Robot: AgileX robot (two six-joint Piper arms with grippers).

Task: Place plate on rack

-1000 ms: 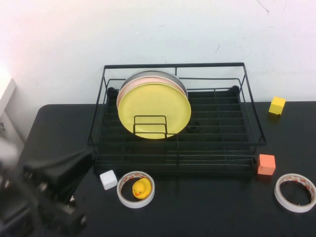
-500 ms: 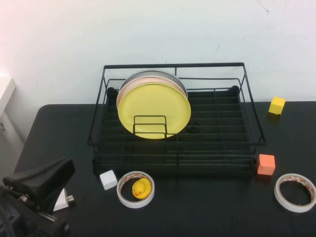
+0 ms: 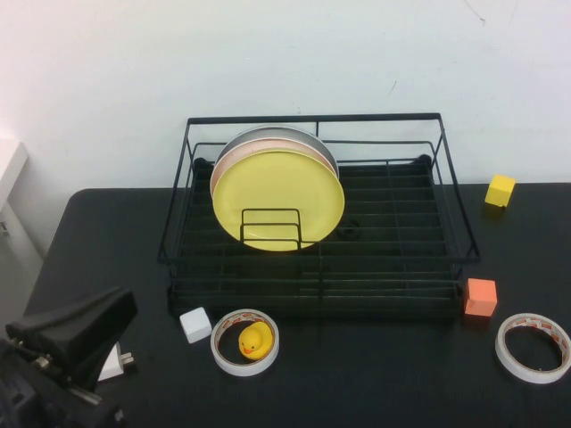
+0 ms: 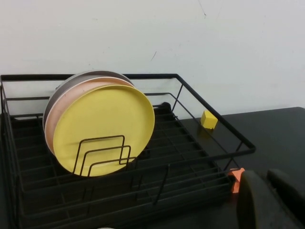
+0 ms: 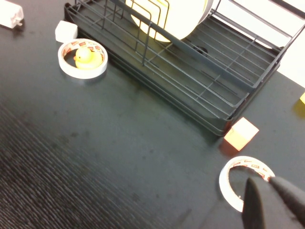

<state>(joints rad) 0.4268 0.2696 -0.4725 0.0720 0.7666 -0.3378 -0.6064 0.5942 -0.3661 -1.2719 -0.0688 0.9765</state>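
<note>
The yellow plate [image 3: 278, 199] stands on edge in the black wire rack [image 3: 312, 119], in front of a pink-white plate and a grey plate, with the small divider loop [image 3: 271, 228] against its lower face. It also shows in the left wrist view [image 4: 105, 129], inside the rack [image 4: 152, 75]. My left gripper [image 3: 125, 303] is high over the table's front left, far from the rack, empty, with its fingers [image 4: 252, 200] together. My right gripper [image 5: 267, 183] is outside the high view; it hovers empty over a tape roll [image 5: 233, 186], fingers close together.
A white cube [image 3: 195, 324] and a tape roll [image 3: 244, 341] holding a yellow duck [image 3: 256, 339] lie in front of the rack. An orange cube [image 3: 481, 297], a second tape roll [image 3: 533, 348] and a yellow cube [image 3: 500, 190] are at the right. A small white object [image 3: 113, 361] lies by the left arm.
My left arm drew back toward the front left corner a second ago and has hardly moved since. The plates and rack have not moved.
</note>
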